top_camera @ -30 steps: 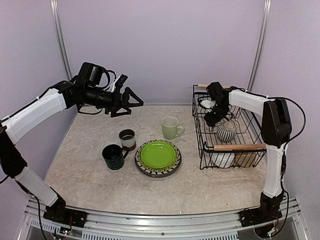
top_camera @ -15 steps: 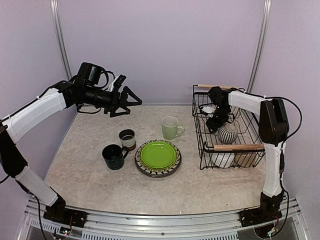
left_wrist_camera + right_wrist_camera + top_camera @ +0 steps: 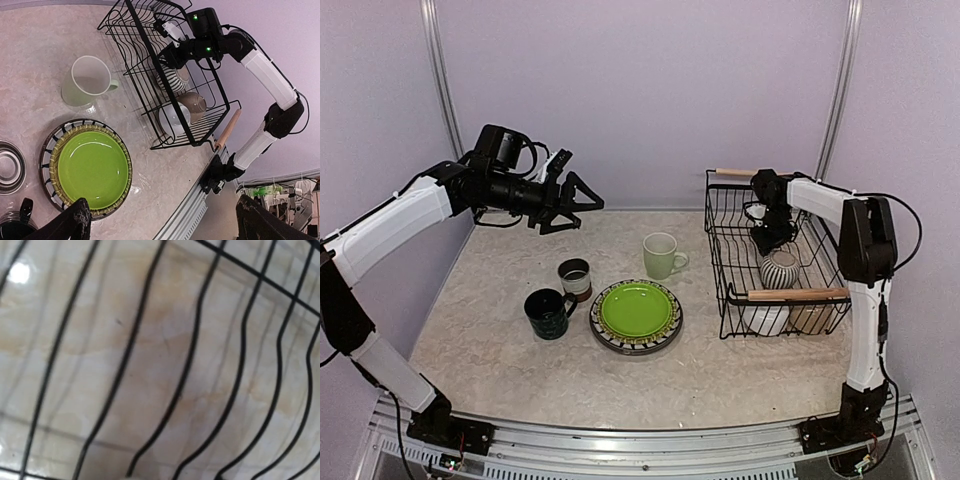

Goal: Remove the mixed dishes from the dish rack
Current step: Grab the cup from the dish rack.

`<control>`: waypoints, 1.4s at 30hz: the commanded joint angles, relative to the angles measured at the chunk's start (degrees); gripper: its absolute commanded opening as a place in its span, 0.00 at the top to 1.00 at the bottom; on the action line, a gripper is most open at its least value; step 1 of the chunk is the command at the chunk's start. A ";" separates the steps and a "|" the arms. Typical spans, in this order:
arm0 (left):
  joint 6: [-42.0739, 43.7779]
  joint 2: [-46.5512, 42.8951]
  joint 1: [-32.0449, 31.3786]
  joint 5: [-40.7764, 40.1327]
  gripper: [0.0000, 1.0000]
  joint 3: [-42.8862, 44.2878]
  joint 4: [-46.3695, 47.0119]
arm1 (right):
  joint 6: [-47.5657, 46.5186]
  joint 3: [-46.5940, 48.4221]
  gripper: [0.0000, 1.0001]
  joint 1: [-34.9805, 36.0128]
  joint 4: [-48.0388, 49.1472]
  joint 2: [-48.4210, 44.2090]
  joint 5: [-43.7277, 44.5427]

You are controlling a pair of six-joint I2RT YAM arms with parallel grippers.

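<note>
The black wire dish rack (image 3: 721, 262) stands at the right and holds a striped cup (image 3: 778, 268), a white bowl (image 3: 765, 319) and a brownish bowl (image 3: 811, 318). My right gripper (image 3: 764, 236) is down inside the rack, right beside the striped cup; its fingers are hidden. The right wrist view shows only rack wires (image 3: 195, 330) over the table. On the table are a lime-green plate (image 3: 636, 310) on a plate stack, a pale green mug (image 3: 661, 255), a brown-white mug (image 3: 575, 277) and a dark teal mug (image 3: 548, 312). My left gripper (image 3: 582, 200) is open and empty, high at the back left.
The rack has two wooden rod handles, one at the front (image 3: 800, 293) and one at the back (image 3: 732, 172). In the left wrist view the rack (image 3: 145, 85), pale green mug (image 3: 87, 80) and green plate (image 3: 92, 167) lie far below. Lilac walls close in on three sides.
My right gripper has moved to the right inside the rack, from its left side to just behind the striped cup. My left arm has hardly moved.
</note>
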 commanded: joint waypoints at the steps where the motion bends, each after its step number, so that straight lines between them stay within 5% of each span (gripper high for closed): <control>1: 0.03 -1.37 0.10 0.96 0.04 -0.35 1.17 | 1.88 1.07 0.57 -0.60 -1.52 1.18 -3.57; 4: 0.03 -1.55 0.04 0.85 0.04 -0.37 1.19 | 1.80 2.15 0.59 -0.68 -2.87 2.42 -5.49; 18: 0.29 -1.22 -0.11 0.47 0.04 -0.35 1.02 | 3.95 11.08 0.99 -0.68 -6.61 2.53 -9.10; 24: 0.21 -0.78 -0.05 0.60 0.04 -0.38 0.98 | 7.73 7.26 1.00 -0.73 -1.65 -3.73 -8.63; 32: 0.21 -0.19 -0.07 0.45 0.04 -0.53 1.19 | 17.58 -12.65 1.00 -2.61 20.46 -18.99 -13.49; 42: -0.68 1.67 -0.08 2.39 0.04 -0.52 1.60 | 35.69 -40.99 1.00 -7.30 55.46 -39.78 -29.84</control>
